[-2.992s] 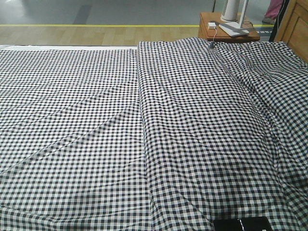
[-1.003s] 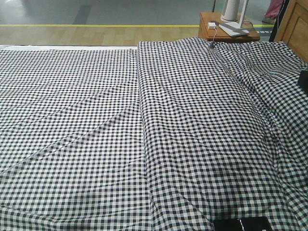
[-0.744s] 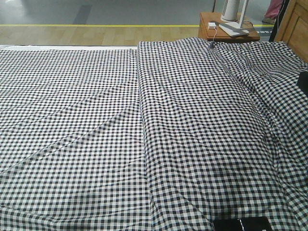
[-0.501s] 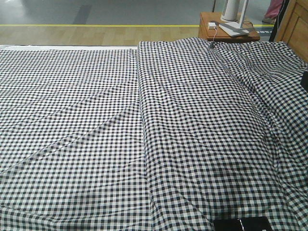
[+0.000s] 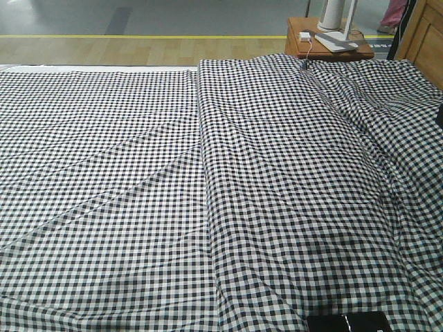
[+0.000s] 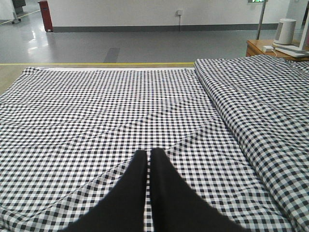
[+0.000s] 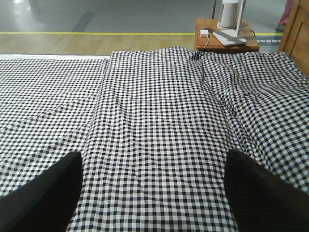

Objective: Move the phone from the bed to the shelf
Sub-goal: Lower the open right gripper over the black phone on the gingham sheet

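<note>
The bed (image 5: 138, 173) fills every view with black-and-white check cloth; a long fold runs down its middle. The phone (image 5: 349, 323), black and glossy, lies flat on the cloth at the very bottom edge of the front view, partly cut off. It shows in neither wrist view. My left gripper (image 6: 146, 152) hovers over the cloth, shut with nothing between its fingers. My right gripper (image 7: 152, 159) is wide open above the raised part of the cloth, empty. In the front view only a dark sliver of the right arm (image 5: 439, 114) shows at the right edge. The shelf is out of view.
A small orange-brown side table (image 5: 329, 47) stands beyond the bed's far right corner, carrying a white appliance base (image 5: 337, 28) and a white charger (image 5: 304, 36). Brown wooden furniture (image 5: 426, 38) rises at the far right. Wood and grey floor lie beyond the bed.
The dark part of the right arm at the front view's right edge has drawn back rightwards, leaving only a sliver. The phone and cloth have not moved.
</note>
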Robot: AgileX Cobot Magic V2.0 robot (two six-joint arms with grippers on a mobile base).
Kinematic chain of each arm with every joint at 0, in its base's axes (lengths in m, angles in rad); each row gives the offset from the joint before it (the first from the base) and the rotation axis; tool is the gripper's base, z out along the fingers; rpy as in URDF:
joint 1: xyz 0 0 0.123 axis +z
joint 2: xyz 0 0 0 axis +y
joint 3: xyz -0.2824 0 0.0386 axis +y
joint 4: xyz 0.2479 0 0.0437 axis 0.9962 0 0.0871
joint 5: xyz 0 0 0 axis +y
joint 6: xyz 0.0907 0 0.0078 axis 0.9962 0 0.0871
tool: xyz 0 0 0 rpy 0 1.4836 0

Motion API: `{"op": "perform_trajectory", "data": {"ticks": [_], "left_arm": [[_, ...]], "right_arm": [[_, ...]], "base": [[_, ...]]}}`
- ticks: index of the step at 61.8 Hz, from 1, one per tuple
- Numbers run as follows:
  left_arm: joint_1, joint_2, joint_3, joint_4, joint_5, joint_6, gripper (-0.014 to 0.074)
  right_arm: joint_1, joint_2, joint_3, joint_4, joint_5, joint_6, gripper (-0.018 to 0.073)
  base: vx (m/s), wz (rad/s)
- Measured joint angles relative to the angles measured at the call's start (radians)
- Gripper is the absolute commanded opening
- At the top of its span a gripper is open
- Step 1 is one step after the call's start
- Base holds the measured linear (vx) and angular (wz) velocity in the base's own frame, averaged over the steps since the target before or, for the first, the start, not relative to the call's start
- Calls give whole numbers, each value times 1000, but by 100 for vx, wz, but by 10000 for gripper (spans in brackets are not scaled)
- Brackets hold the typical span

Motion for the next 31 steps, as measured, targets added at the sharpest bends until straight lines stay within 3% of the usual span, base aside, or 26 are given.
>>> {"op": "perform_trajectory", "data": {"ticks": [22,31], "left_arm": [[0,0,0,0,0,0,1],[0,0,0,0,0,0,1]], "right_arm": [[-4,240,-301,-2,302,53,561],[-74,362,-384,-2,456,56,561]], "base": [[0,0],[0,0]]}}
